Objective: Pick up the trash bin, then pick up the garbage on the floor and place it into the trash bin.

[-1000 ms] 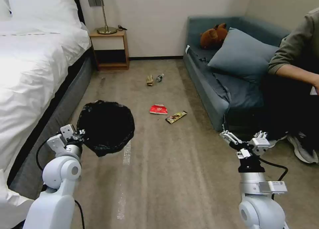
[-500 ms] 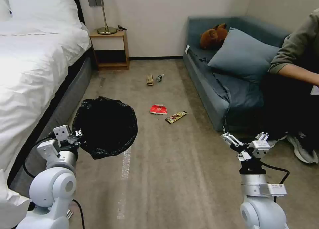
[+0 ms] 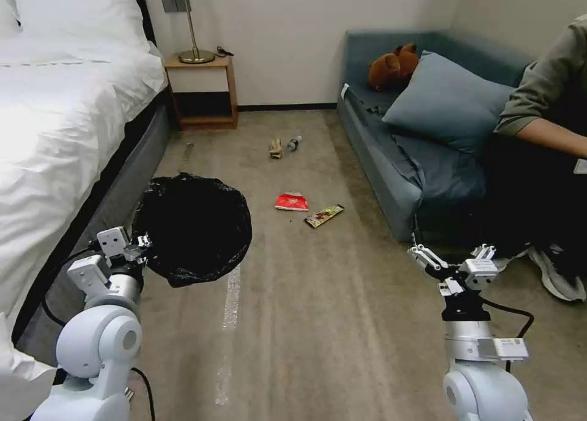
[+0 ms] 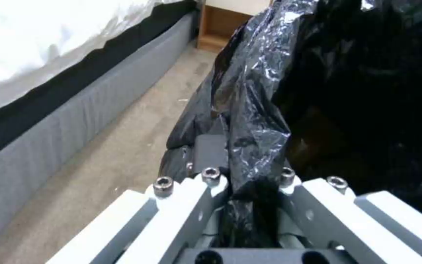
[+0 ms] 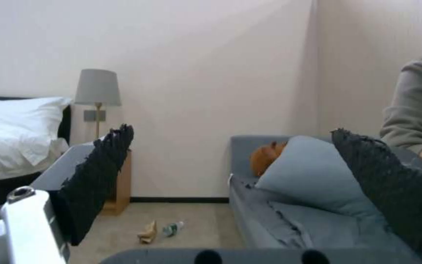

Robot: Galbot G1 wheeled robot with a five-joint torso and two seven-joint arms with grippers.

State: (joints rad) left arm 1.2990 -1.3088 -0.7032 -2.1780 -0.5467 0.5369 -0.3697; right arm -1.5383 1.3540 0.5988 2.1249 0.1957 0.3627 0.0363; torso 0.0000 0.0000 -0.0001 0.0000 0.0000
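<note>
I see my left gripper [image 3: 142, 245] clamped on the rim of the trash bin [image 3: 194, 225], pinching the glossy black bag [image 4: 255, 121] between its fingers; the left wrist view shows the crumpled plastic running straight down into the closed jaws. The bin is held up off the carpet [image 3: 318, 323], just beside the bed [image 3: 55, 121] and tilted so its dark mouth faces my head camera. My right gripper [image 3: 451, 257] hangs spread wide and holding nothing, low at the right near the front corner of the blue sofa [image 3: 379, 164]; in the right wrist view its two dark finger pads [image 5: 99, 176] stand far apart. The garbage lies on the floor ahead of the bin: a red snack packet [image 3: 291, 201] with a pale mark I cannot read, and right of it a long yellow-brown bar wrapper [image 3: 324, 215] whose print is too small to make out. Farther off, toward the wall, a tan paper piece [image 3: 276, 147] and a small clear bottle [image 3: 294, 143] lie side by side. None of these carries writing I can read from here. A brown plush toy [image 3: 392, 66] sits on the sofa behind a grey-blue pillow [image 3: 446, 100], and a lamp [image 3: 189, 18] stands on the wooden nightstand [image 3: 202, 91].
</note>
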